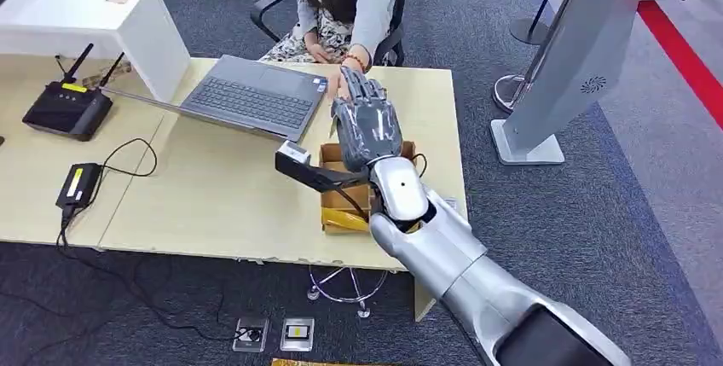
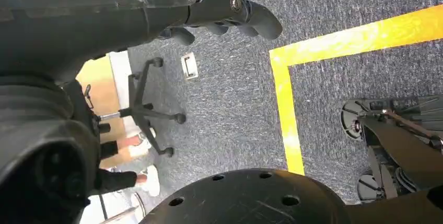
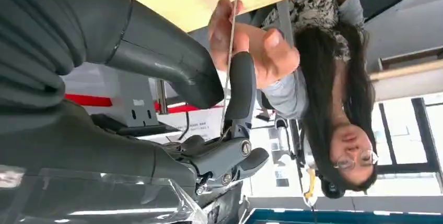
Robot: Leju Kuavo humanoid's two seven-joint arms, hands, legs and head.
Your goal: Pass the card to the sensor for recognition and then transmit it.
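Right wrist view: right hand pinches the card edge-on while a person's hand grips it too. Releasing too soon, or gripping too long, risks a drop or tug.

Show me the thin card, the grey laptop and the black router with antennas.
thin card (image 3: 229,51), right wrist view, its edge.
grey laptop (image 1: 251,97), head view, keyboard.
black router (image 1: 66,108), head view, top.

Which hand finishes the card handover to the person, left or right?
Right. The right hand reaches over the desk and grips the card, which the person's hand already touches. The left hand hangs over carpet.
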